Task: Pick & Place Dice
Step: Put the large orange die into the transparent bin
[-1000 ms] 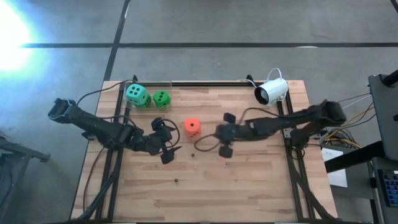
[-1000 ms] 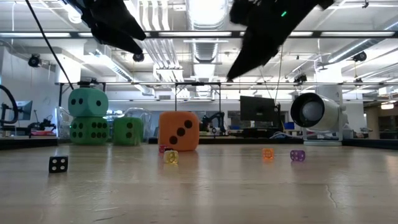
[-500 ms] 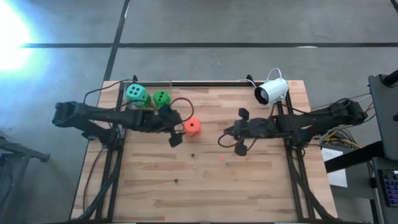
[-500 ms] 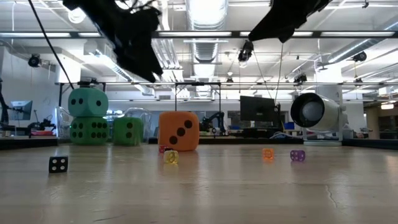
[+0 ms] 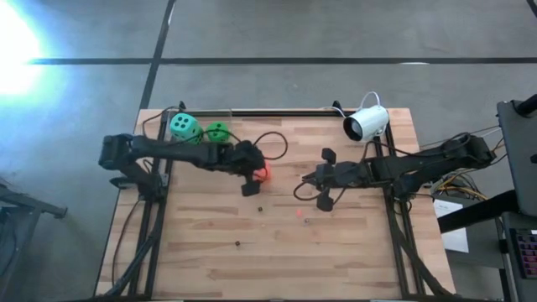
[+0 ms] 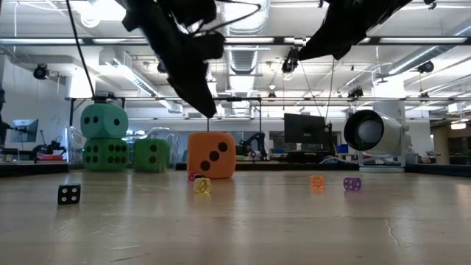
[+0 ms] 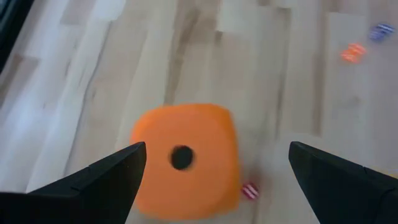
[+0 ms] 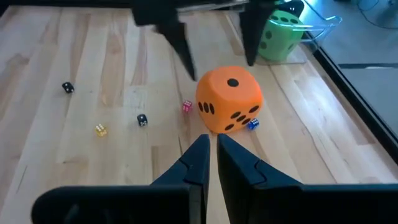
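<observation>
Two fingers of the left pincer (image 5: 252, 175) stood released, spread wide just above the orange-red die (image 7: 184, 157); the right pincer (image 8: 212, 151) was clenched empty, well apart.

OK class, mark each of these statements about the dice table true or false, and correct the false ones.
1. The left tool hangs open above the orange die. True.
2. The orange die shows one pip on top. True.
3. The right tool is open wide. False: its fingers are almost together.
4. The teal die lies flat on the table. False: it sits on a green die.
5. The white camera lies at the table's near edge. False: it stands at the far right corner.
</observation>
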